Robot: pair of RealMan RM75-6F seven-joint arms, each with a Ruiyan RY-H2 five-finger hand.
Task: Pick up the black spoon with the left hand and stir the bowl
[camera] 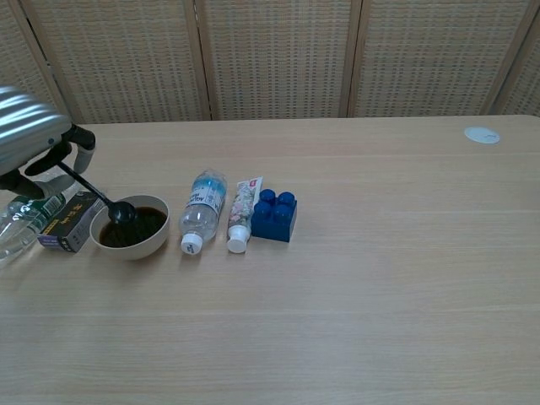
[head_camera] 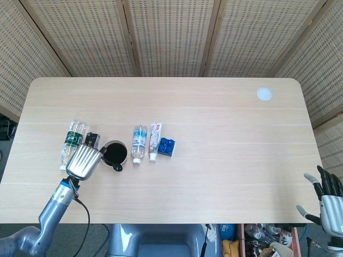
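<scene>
Black spoon [camera: 99,197] in left hand's [camera: 32,139] closed grip, slanting down-right, scoop apparently over bowl [camera: 129,227].

Matt wood table [camera: 380,278] — glossy spoon [camera: 121,211]

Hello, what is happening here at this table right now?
The robot's left hand holds a black spoon by the handle, with the spoon's head just over the dark contents of the bowl. Whether it already touches them cannot be told. The right hand is off the table's near right edge with fingers spread, holding nothing. Beside the bowl lie two bottles, a small dark box, a tube and a blue block, all untouched.
</scene>
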